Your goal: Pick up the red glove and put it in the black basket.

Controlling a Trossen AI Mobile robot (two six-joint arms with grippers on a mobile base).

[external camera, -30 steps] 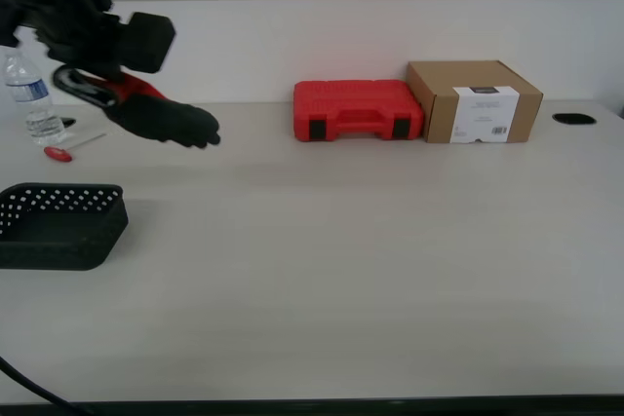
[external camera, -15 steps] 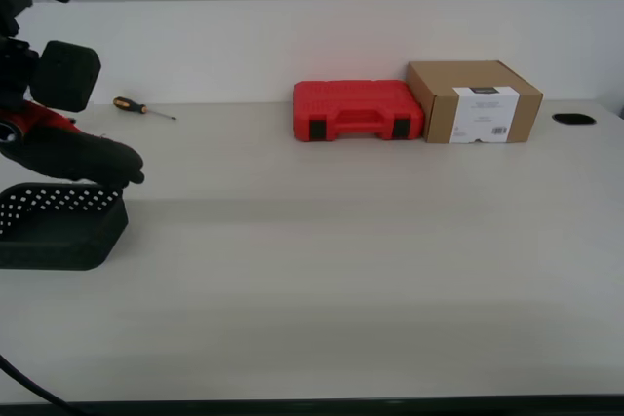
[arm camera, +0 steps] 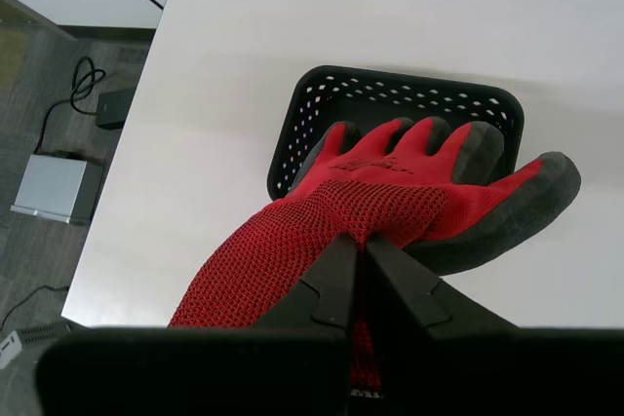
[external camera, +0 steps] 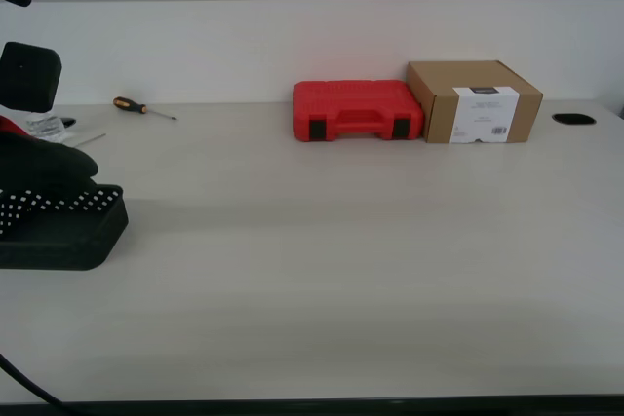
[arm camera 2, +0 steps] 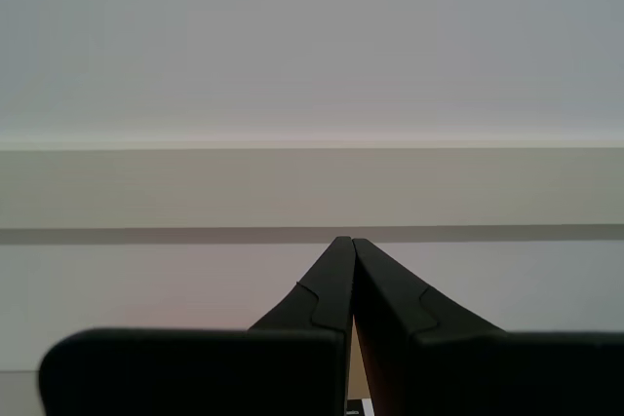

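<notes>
My first gripper point(arm camera: 356, 241) is shut on the red glove point(arm camera: 390, 202), pinching its knit back near the cuff. The glove hangs over the black basket point(arm camera: 302, 114), its dark grey fingertips above the basket's inside. In the exterior view the glove point(external camera: 44, 158) shows mostly as a dark shape at the exterior view's left edge, just above the basket point(external camera: 68, 231). My second gripper point(arm camera 2: 349, 244) is shut with nothing between its fingers and faces a bare wall; it does not show in the exterior view.
A red plastic case point(external camera: 358, 110) and a cardboard box point(external camera: 475, 101) stand at the back of the table. A screwdriver point(external camera: 141, 107) lies at the back towards the exterior view's left. The table's edge lies close to the basket, with floor and cables beyond.
My first gripper has carried the glove towards the exterior view's left and downward, from beside the water bottle to just above the basket.
</notes>
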